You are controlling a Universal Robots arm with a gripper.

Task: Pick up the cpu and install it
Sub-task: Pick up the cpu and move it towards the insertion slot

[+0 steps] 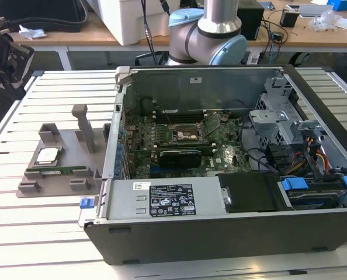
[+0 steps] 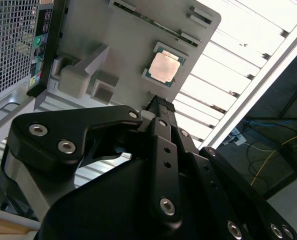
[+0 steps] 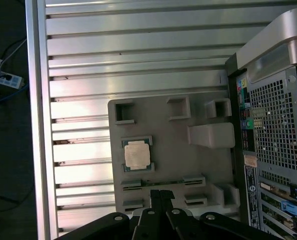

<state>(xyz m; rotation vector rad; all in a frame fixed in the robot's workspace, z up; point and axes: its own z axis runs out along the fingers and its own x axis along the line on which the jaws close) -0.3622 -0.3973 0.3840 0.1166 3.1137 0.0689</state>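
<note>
The cpu (image 1: 47, 155), a small square chip with a shiny metal top, lies flat in a recess of the grey holder tray (image 1: 74, 143) at the exterior view's left, beside the open computer case (image 1: 220, 233). It also shows in both wrist views as the cpu (image 2: 164, 68) (image 3: 137, 154). My gripper (image 3: 161, 194) hangs well above the tray, a little off to the side of the chip. Its black fingers (image 2: 157, 105) are shut together with nothing between them. The bare socket (image 1: 188, 135) sits in the middle of the motherboard inside the case.
A long green memory stick (image 1: 56, 171) lies in a slot of the tray next to the chip. Upright grey posts (image 1: 83, 125) rise from the tray. The case wall (image 3: 268, 115) stands close beside the tray. The slatted metal table (image 3: 133, 55) ends at an edge (image 3: 36, 125).
</note>
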